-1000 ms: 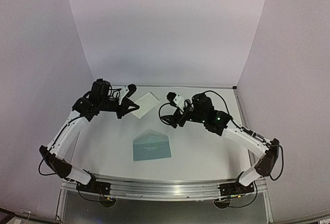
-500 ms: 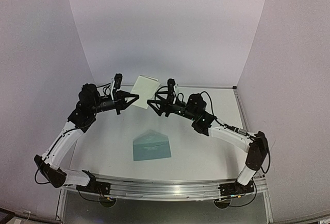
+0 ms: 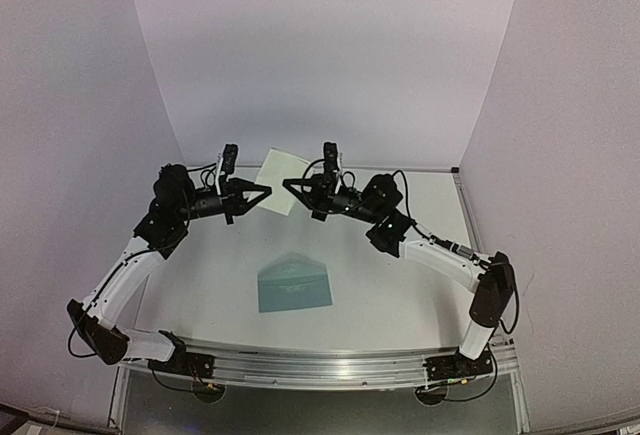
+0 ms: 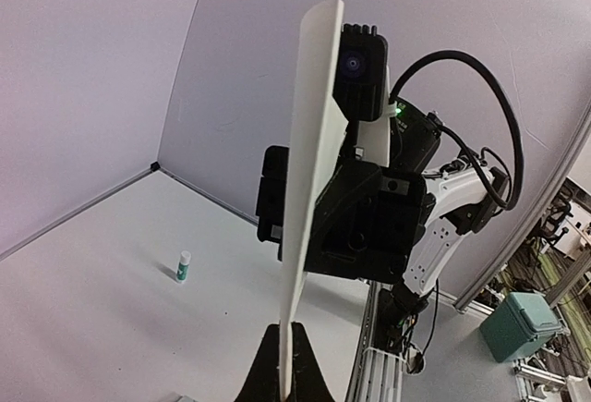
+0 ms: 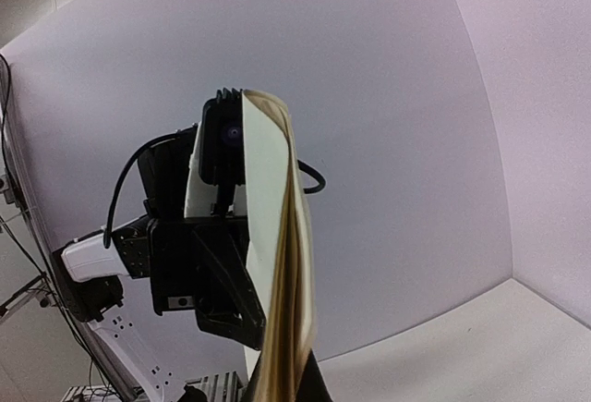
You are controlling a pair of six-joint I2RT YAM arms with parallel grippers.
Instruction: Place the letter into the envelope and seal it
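Observation:
The cream letter [image 3: 280,168] hangs in the air above the back of the table, held between both arms. My left gripper [image 3: 266,191] is shut on its lower left corner. My right gripper [image 3: 287,184] is shut on its right edge. In the left wrist view the letter [image 4: 309,199] stands edge-on, rising from my pinched left gripper [image 4: 286,379], with the right arm behind it. In the right wrist view the sheet [image 5: 272,263] curls up from my right gripper [image 5: 286,388]. The teal envelope [image 3: 294,283] lies flat on the table below, its flap open and pointing away.
A small white and green glue stick [image 4: 184,266] stands upright on the table. White walls close in the back and both sides. A metal rail [image 3: 320,363] carrying the arm bases runs along the near edge.
The left gripper lifted the letter off the table. The right arm swung left to the sheet, and its open jaws closed on the letter's right edge.

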